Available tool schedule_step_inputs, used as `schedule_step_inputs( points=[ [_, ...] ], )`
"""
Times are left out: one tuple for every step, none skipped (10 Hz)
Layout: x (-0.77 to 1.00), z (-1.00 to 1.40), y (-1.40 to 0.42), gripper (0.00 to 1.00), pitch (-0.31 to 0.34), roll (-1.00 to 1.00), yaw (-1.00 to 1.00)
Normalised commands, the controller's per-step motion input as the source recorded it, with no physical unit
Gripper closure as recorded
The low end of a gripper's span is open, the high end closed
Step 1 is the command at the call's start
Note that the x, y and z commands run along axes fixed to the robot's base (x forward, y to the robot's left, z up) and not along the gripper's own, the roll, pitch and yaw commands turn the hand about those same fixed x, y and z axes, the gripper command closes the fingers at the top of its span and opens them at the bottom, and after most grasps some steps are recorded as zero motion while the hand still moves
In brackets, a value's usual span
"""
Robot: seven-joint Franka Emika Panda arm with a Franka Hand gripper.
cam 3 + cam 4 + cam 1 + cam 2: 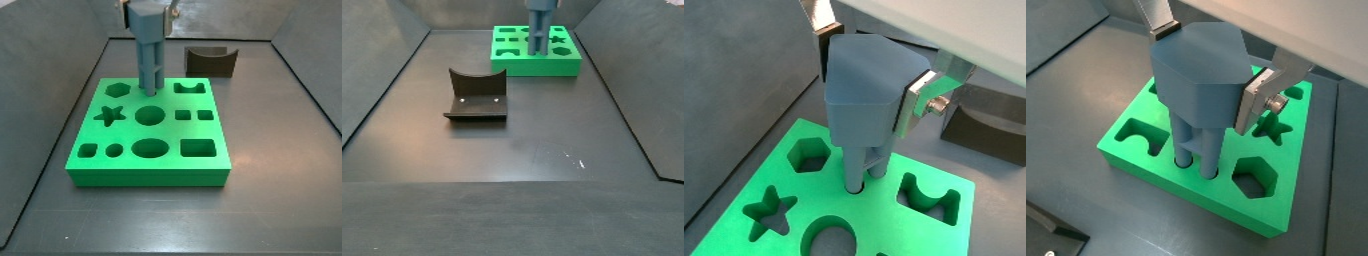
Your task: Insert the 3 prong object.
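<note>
Tool [1207, 85] clamped on the blue 3 prong object [865, 95], held upright with prongs at or just entering a slot in the green block [147, 165]; seating likely needs prongs kept vertical, aligned, lowered slowly before release.

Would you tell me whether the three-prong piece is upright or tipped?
Upright: in a side view the piece hangs vertically from the pincer, prongs meeting the green block.

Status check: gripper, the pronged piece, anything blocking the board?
Gripper shut on 3 prong object, over the green board. Prong tips at the board's top, seating unclear. Fixture stands well apart; nothing in the way.
</note>
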Motion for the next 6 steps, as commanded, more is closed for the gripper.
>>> schedule_step_inputs(
  points=[
    [0.01, -0.68, 0.05, 1.00, -0.033, 0.00, 0.29],
    [0.11, -0.73, 0.00, 1.00, -0.026, -0.03, 0.35],
    [0.25, -0.73, 0.00, 1.00, 0.000, 0.00, 0.24],
    [0.30, -0.56, -0.04, 1.00, 0.024, 0.00, 0.01],
    [0.01, -0.19, -0.04, 1.00, 0.000, -0.06, 0.00],
    [0.00, 0.00, 0.00, 1.00, 0.000, 0.00, 0.00]
  ],
)
